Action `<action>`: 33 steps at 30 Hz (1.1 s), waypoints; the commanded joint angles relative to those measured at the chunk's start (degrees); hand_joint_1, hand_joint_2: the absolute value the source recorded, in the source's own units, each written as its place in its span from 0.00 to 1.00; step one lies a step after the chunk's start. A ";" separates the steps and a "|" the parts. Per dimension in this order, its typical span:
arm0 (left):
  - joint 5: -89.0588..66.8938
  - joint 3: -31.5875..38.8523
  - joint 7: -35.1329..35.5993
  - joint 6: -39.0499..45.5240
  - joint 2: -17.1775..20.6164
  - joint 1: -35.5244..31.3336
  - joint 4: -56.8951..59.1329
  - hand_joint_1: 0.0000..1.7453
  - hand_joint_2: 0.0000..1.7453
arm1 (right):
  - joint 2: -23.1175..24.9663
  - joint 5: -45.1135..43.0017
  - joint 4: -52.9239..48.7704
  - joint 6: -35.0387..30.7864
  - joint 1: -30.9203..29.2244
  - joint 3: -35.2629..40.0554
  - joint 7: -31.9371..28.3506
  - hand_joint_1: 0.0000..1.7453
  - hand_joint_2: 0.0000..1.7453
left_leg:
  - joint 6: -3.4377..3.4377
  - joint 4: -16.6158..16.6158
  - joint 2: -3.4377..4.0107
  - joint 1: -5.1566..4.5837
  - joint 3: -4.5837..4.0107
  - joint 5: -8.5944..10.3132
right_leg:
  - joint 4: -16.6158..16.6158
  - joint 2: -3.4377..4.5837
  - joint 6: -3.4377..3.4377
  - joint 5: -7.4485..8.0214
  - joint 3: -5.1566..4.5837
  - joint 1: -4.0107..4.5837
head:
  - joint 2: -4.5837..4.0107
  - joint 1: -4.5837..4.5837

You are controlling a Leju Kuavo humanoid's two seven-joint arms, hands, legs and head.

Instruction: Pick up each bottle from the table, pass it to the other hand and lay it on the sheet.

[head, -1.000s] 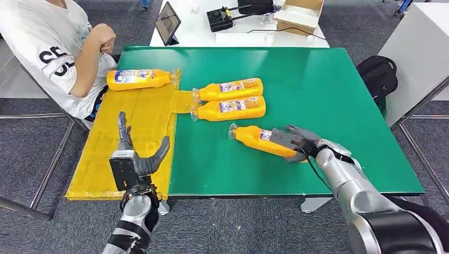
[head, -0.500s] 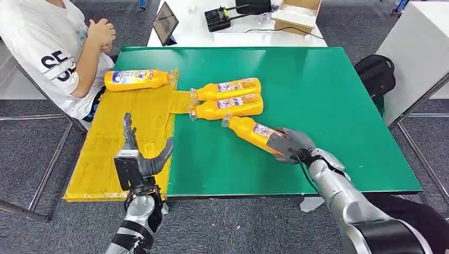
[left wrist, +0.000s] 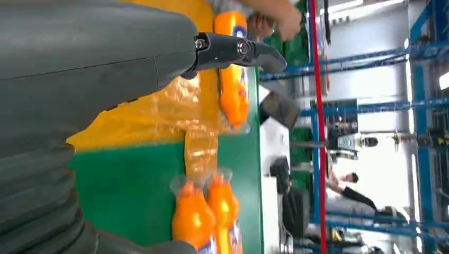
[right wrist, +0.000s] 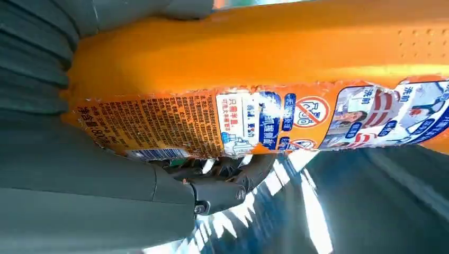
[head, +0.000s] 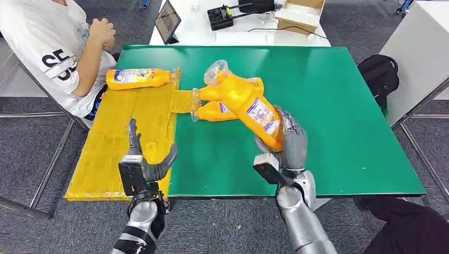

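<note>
Gripping the lower body of an orange bottle (head: 248,106), the right hand (head: 288,144) is holding it up above the green table (head: 339,106), near the table's front edge. Its fingers are wrapping round the bottle's base end, as the right wrist view is also showing, where the label (right wrist: 265,121) is facing the camera and dark fingers (right wrist: 222,193) are curling under the orange body. This held bottle is tilting, its long axis running diagonally: the base is sitting low in the hand, toward the robot, while the clear cap (head: 216,71) is pointing up, away from the robot and to its left, toward the yellow sheet (head: 122,137). Left hand (head: 142,161) is waiting over the front part of the sheet, palm facing right, with its fingers spread apart and nothing in them. Two more orange bottles (head: 212,103) are lying side by side on the table behind the held one, partly hidden by it, their long axes running across the table and their caps pointing left, at the sheet's edge. One bottle (head: 138,78) is already lying on the far end of the sheet, its long axis also running across, with its cap pointing right. A person in a white shirt (head: 47,42) is sitting at the far left corner of the table.
</note>
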 commanded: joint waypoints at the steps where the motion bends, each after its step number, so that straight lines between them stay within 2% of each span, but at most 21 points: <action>1: 4.81 -3.03 0.19 -15.15 -2.08 -0.44 5.29 0.00 1.00 | 3.58 -0.50 -14.44 -2.45 8.83 -1.73 -3.40 1.00 1.00 | 0.05 -0.01 -0.13 0.00 0.15 -0.07 | -0.01 -0.20 -0.15 -0.13 0.20 0.03 | 0.00 0.00; 2: 5.07 -3.62 0.19 -15.43 -2.08 -0.13 5.02 0.00 1.00 | 3.81 -1.08 -13.10 -2.09 8.72 -1.67 -4.33 1.00 1.00 | 0.05 -0.03 -0.09 0.02 0.16 -0.07 | -0.06 -0.15 -0.14 -0.09 0.21 0.05 | 0.00 0.00; 5: 7.17 -5.82 0.19 -23.51 -2.08 0.66 4.33 0.00 1.00 | 4.93 -0.88 -8.42 0.53 9.44 -0.67 -6.33 1.00 1.00 | 0.07 -0.02 0.05 0.02 0.27 -0.15 | -0.05 -0.04 -0.20 -0.11 0.28 0.06 | 0.00 0.00; 14: 7.23 -6.26 0.21 -23.55 -1.94 0.86 3.99 0.00 1.00 | 5.18 -0.74 -7.38 0.35 9.43 -0.45 -6.68 1.00 1.00 | 0.04 -0.06 0.10 -0.03 0.16 -0.07 | -0.06 0.01 -0.12 -0.03 0.13 0.03 | 0.00 0.00; 17: 7.23 -6.26 0.21 -23.55 -1.94 0.86 3.99 0.00 1.00 | 5.18 -0.74 -7.38 0.35 9.43 -0.45 -6.68 1.00 1.00 | 0.07 -0.07 0.15 -0.01 0.38 -0.17 | -0.09 0.00 -0.21 -0.12 0.36 0.07 | 0.00 0.00; 24: 7.23 -6.26 0.21 -23.55 -1.94 0.86 3.99 0.00 1.00 | 5.18 -0.74 -7.38 0.35 9.43 -0.45 -6.68 1.00 1.00 | 0.03 -0.05 0.12 -0.01 0.13 -0.06 | -0.06 0.01 -0.14 -0.02 0.13 0.05 | 0.00 0.00; 27: 8.79 -7.00 0.58 -30.53 -2.08 1.98 1.69 0.00 1.00 | 5.84 -1.37 -5.25 4.01 10.65 1.55 -6.80 1.00 1.00 | 0.04 -0.06 0.14 -0.01 0.22 -0.11 | -0.07 0.02 -0.16 -0.06 0.21 0.06 | 0.00 0.00; 30: 10.51 -8.19 1.78 -35.92 -2.00 3.39 -1.03 0.00 1.00 | 5.47 -3.13 -1.85 2.29 11.21 5.24 -6.80 1.00 1.00 | 0.06 -0.07 0.19 0.03 0.45 -0.23 | -0.12 0.04 -0.25 -0.15 0.44 0.12 | 0.00 0.00; 31: 10.22 -8.50 1.53 -36.22 -1.88 3.62 -1.60 0.00 1.00 | 5.39 -3.75 -1.06 2.39 11.19 5.94 -6.80 1.00 1.00 | 0.03 -0.06 0.20 0.00 0.24 -0.13 | -0.09 0.09 -0.16 -0.05 0.21 0.07 | 0.00 0.00; 33: 9.72 -8.88 1.26 -36.74 -1.68 3.59 -1.80 0.00 1.00 | 5.33 -4.58 0.98 2.35 10.78 6.64 -6.80 1.00 1.00 | 0.05 -0.08 0.26 0.02 0.33 -0.18 | -0.12 0.13 -0.20 -0.08 0.30 0.09 | 0.00 -0.02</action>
